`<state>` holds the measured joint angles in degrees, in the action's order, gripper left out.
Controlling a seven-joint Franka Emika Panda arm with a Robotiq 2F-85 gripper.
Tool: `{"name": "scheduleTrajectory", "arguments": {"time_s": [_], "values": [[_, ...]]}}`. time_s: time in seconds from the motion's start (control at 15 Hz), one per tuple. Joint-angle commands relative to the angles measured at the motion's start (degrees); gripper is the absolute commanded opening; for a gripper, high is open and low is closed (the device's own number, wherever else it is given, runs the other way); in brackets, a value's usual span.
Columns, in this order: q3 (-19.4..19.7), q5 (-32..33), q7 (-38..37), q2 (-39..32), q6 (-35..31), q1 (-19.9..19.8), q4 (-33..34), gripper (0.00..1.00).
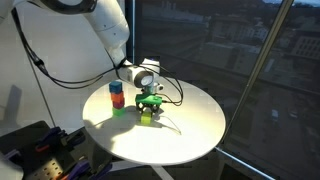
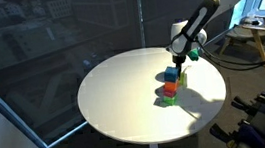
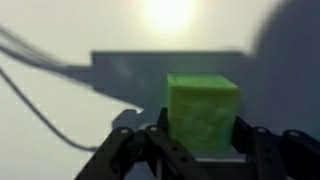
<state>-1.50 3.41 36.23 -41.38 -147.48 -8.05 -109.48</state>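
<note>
A light-green cube fills the middle of the wrist view, standing on the white round table. My gripper has one black finger pressed against each side of the cube, shut on it. In an exterior view the gripper reaches down over the cube near the table's middle. A short stack of blocks, blue over orange over red over green, stands just beside it. From the opposite side the gripper hangs behind that stack; the held cube is hard to make out there.
A thin cable shadow lies across the tabletop beside the gripper. The table stands next to large dark windows. Equipment sits low beside the table, and a wooden armchair is behind the arm.
</note>
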Motion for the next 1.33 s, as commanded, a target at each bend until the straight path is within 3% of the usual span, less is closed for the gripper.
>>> {"name": "scheduleTrajectory", "arguments": {"time_s": [0.0,1.27], "values": [[0.37,2.12,-3.09,3.05,2.55,0.07,-1.19,0.30],[0.79,2.42,-9.14,19.40,13.08,0.69,-7.85,0.30]]}}
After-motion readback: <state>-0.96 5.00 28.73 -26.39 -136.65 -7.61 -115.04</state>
